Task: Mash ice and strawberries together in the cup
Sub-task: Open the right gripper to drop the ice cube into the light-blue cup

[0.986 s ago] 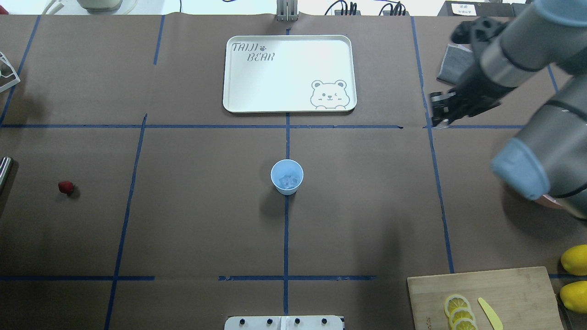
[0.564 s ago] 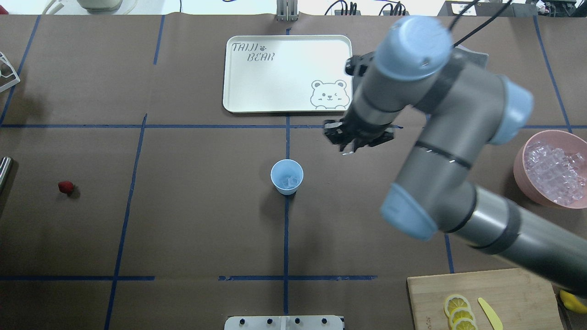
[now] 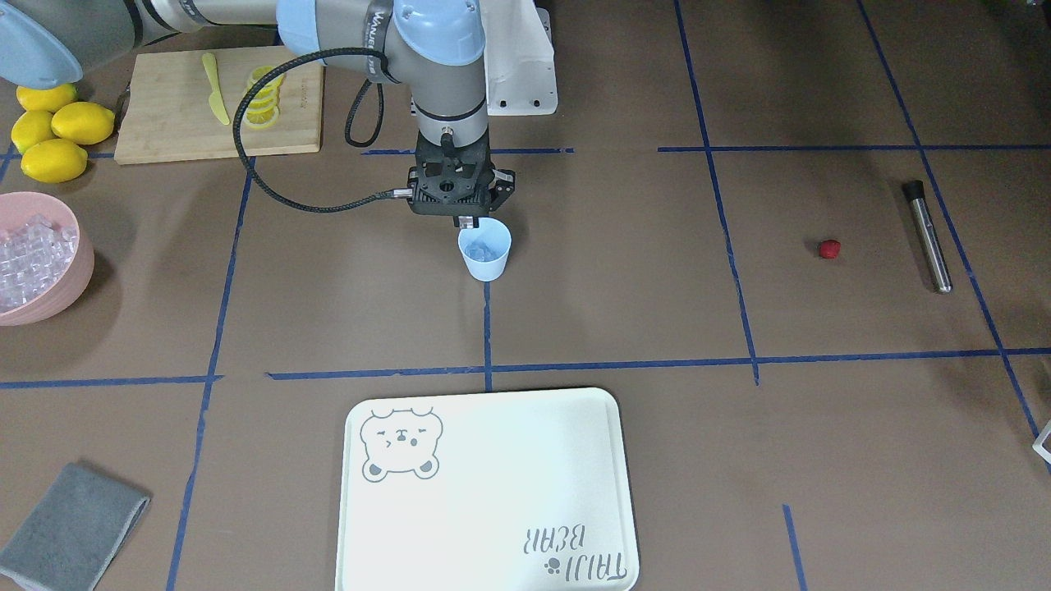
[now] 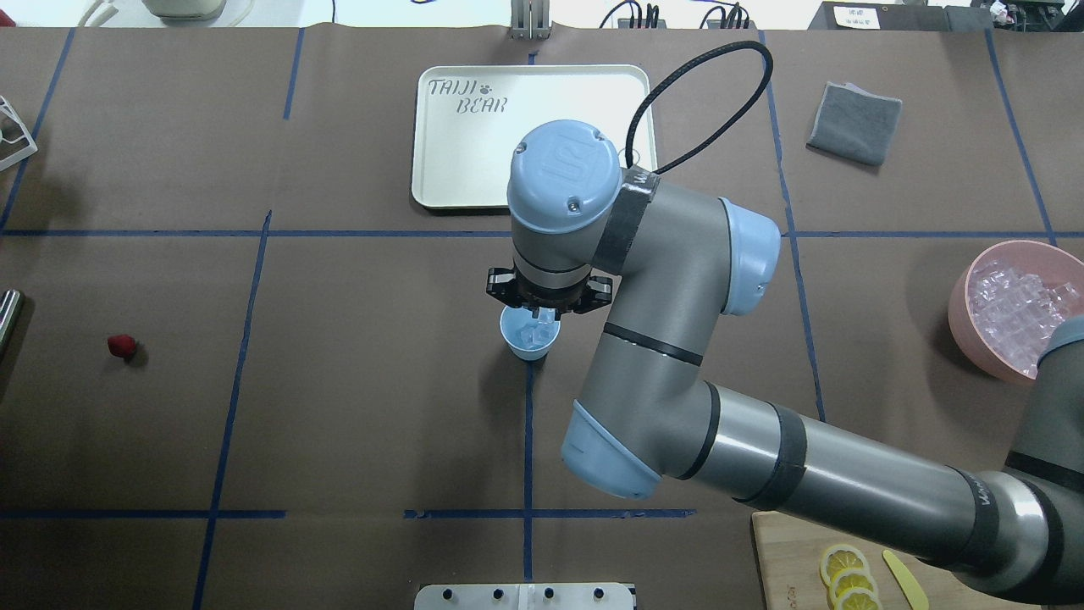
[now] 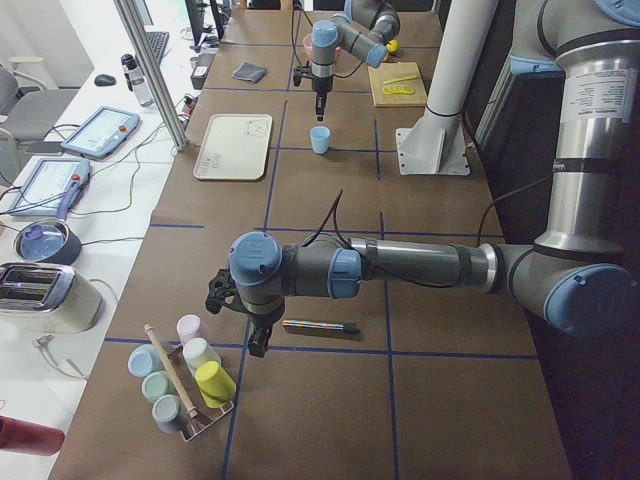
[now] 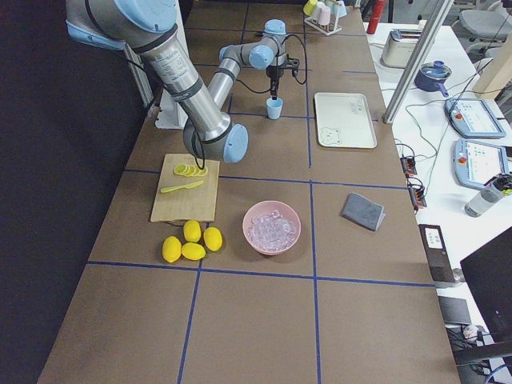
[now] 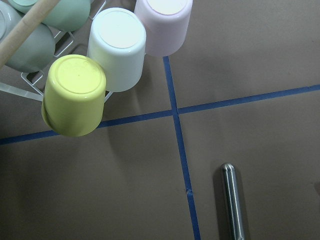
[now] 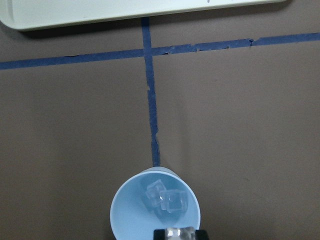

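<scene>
The light-blue cup (image 4: 529, 337) stands at the table's centre with two ice cubes (image 8: 165, 197) inside; it also shows in the front view (image 3: 485, 253). My right gripper (image 4: 542, 315) hangs just above the cup's mouth, shut on a clear ice cube (image 8: 180, 232) between its fingertips. The red strawberry (image 4: 122, 346) lies alone far to the left, and shows in the front view (image 3: 830, 249). My left gripper (image 5: 255, 342) hovers near a cup rack, seen only from the side; I cannot tell whether it is open or shut.
A pink bowl (image 4: 961, 296) of ice sits at the right. A white tray (image 4: 457, 152) lies behind the cup. A steel rod (image 3: 928, 238) lies beyond the strawberry. A cutting board (image 3: 164, 123) with lemon slices, whole lemons (image 3: 57, 123) and a grey cloth (image 4: 854, 123) are on the right side.
My right arm has swung from the table's back right, leftward and forward, to directly above the cup. The cup and strawberry have not moved.
</scene>
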`<action>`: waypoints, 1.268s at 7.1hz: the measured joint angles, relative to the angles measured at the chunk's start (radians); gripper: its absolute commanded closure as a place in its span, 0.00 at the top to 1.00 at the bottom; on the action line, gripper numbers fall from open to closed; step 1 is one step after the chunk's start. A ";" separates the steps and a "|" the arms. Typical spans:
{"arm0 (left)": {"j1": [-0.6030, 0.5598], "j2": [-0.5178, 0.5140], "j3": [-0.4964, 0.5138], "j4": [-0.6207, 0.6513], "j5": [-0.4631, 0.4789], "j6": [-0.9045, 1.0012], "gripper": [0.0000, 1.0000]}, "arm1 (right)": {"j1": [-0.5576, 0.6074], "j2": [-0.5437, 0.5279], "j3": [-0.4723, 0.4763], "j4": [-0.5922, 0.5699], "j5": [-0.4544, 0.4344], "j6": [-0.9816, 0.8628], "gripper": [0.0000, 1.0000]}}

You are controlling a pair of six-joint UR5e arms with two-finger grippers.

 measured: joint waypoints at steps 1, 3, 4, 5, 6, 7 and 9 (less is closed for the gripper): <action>0.000 0.000 0.000 0.000 0.000 0.000 1.00 | -0.006 0.021 -0.031 0.001 -0.011 0.008 0.02; 0.000 0.000 0.000 -0.001 0.000 0.000 1.00 | -0.013 0.050 -0.079 0.002 -0.019 0.014 0.12; 0.000 0.000 0.000 -0.001 0.001 0.001 1.00 | -0.015 0.054 -0.086 0.002 -0.020 0.014 0.29; 0.000 0.000 -0.001 -0.002 0.001 0.000 1.00 | -0.015 0.055 -0.088 0.002 -0.020 0.015 0.59; 0.000 0.000 -0.002 -0.002 0.001 0.000 1.00 | -0.015 0.055 -0.089 0.002 -0.020 0.015 0.85; 0.000 0.000 -0.004 -0.002 0.001 0.000 1.00 | -0.015 0.055 -0.089 0.002 -0.020 0.016 0.86; 0.000 0.000 -0.007 -0.001 0.001 -0.001 1.00 | -0.015 0.055 -0.089 0.003 -0.020 0.016 0.86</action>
